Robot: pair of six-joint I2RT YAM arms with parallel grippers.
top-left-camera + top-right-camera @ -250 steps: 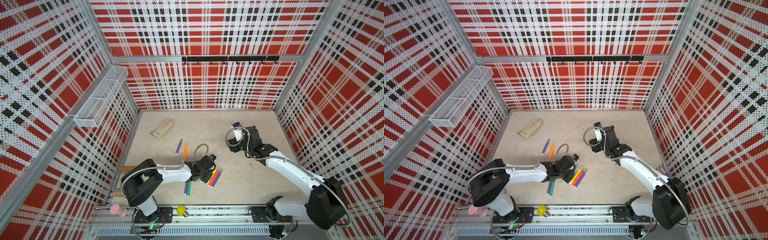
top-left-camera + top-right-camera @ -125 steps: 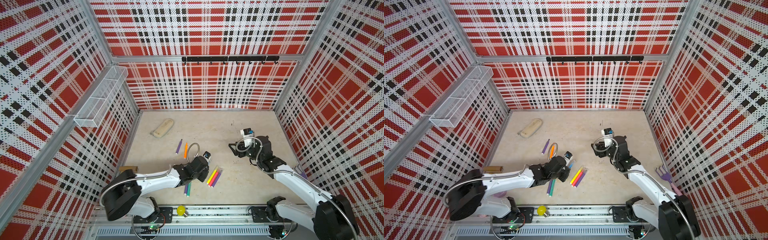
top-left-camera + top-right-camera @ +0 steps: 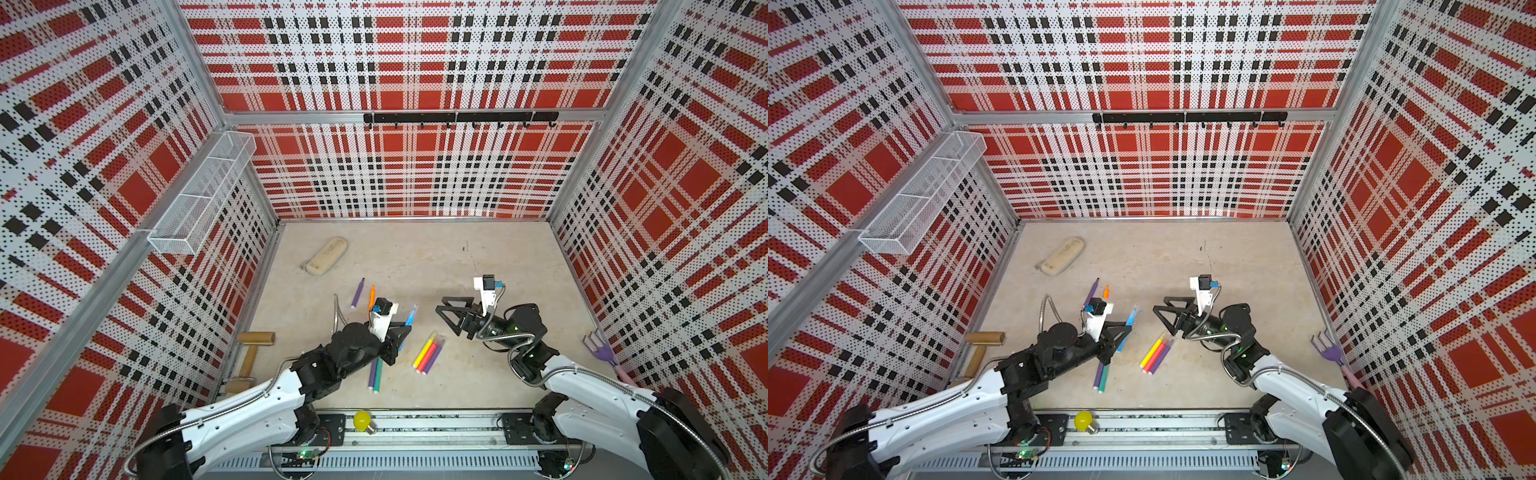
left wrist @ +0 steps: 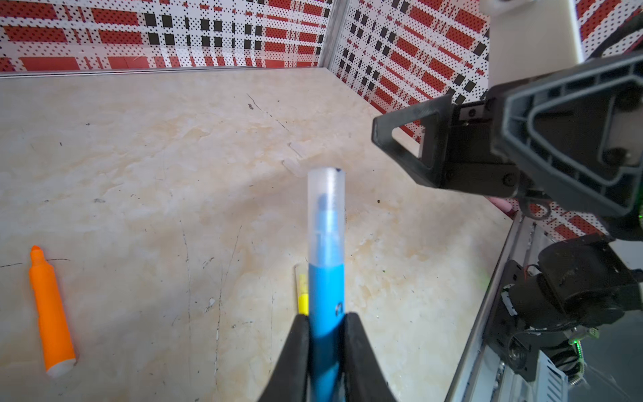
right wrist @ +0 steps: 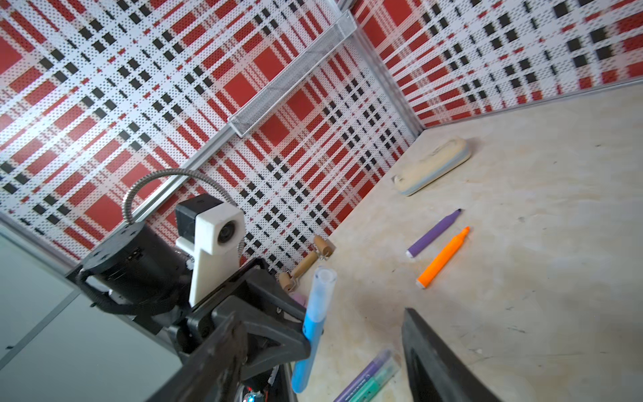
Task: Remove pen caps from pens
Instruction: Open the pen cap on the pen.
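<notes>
Now: left gripper (image 4: pixel 326 319) fingers pinch the blue pen (image 4: pixel 325 289), lifted off the table (image 3: pixel 415 257); right gripper (image 3: pixel 448 321) swung close, fingers wide (cap (image 4: pixel 326 215) still on). Pull likely next.

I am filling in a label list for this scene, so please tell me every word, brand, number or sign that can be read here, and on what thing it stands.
No text can be read in any view.
On the blue pen, held in the left gripper: a small dark mark on the barrel, too small to read.
On the beige eraser: faint dark marks, too blurred to read.
</notes>
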